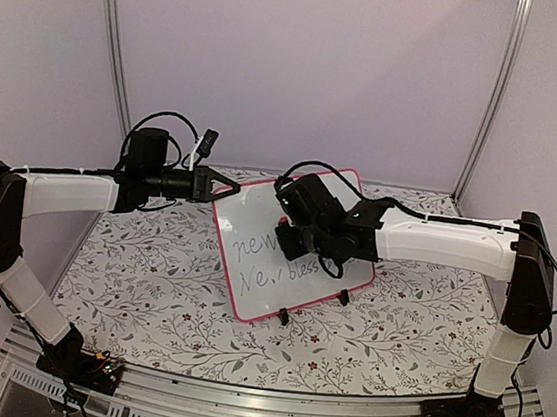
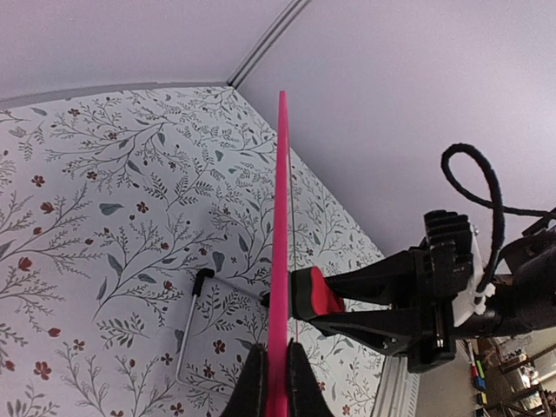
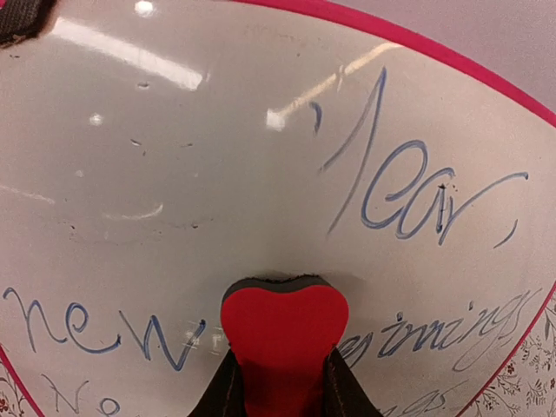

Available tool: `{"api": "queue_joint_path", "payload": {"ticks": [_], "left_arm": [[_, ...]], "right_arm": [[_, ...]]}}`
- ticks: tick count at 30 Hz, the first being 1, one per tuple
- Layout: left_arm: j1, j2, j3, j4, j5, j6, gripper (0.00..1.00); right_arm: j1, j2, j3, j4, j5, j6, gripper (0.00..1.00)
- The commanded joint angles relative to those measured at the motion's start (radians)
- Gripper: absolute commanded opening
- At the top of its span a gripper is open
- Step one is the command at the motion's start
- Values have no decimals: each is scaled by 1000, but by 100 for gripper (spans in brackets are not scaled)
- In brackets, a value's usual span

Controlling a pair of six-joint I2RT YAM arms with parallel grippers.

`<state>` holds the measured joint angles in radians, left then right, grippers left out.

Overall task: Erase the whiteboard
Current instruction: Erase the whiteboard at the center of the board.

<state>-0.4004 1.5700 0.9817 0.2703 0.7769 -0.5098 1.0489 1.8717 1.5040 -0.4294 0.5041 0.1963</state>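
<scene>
Left fingers (image 2: 253,387) closed tight on the pink rim (image 2: 280,217) of the white rectangular board (image 1: 256,228). Right fingers (image 3: 222,393) clamp a red heart-shaped eraser (image 3: 284,330), dark pad against the board face.

Whiteboard (image 1: 257,266) at table (image 1: 149,284) centre; left end effector (image 1: 222,190) on left edge; eraser (image 3: 283,326) against board face.

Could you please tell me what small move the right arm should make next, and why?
Probably sweep the red eraser, held by the right gripper against the whiteboard, sideways: blue writing lies on both sides of it, and the left gripper pinches the rim.
</scene>
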Motion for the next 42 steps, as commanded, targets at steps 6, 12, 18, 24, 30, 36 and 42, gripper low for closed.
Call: {"api": "queue_joint_path", "payload": {"ticks": [6,12,18,24,30,36,42], "left_arm": [[-7,-23,2,66,30,11,0],[-9,-32,-7,73,28,35,0],[-14,-44,-14,82,30,64,0],[-16,-48,-23,95,34,76,0],[-17,-53,-25,99,35,79,0],[-21,-57,-23,91,28,93,0],[-27,-66,-25,87,19,106,0]], "right_arm": [[-18,-1,50,-55,57,-1,0],[-31,45,156,-45,83,-38,0],[-36,98,268,-39,99,-80,0],[-41,132,312,-40,99,-104,0],[-41,123,270,-54,77,-87,0],[-41,85,164,-53,55,-51,0],[-41,36,79,-51,40,-15,0]]}}
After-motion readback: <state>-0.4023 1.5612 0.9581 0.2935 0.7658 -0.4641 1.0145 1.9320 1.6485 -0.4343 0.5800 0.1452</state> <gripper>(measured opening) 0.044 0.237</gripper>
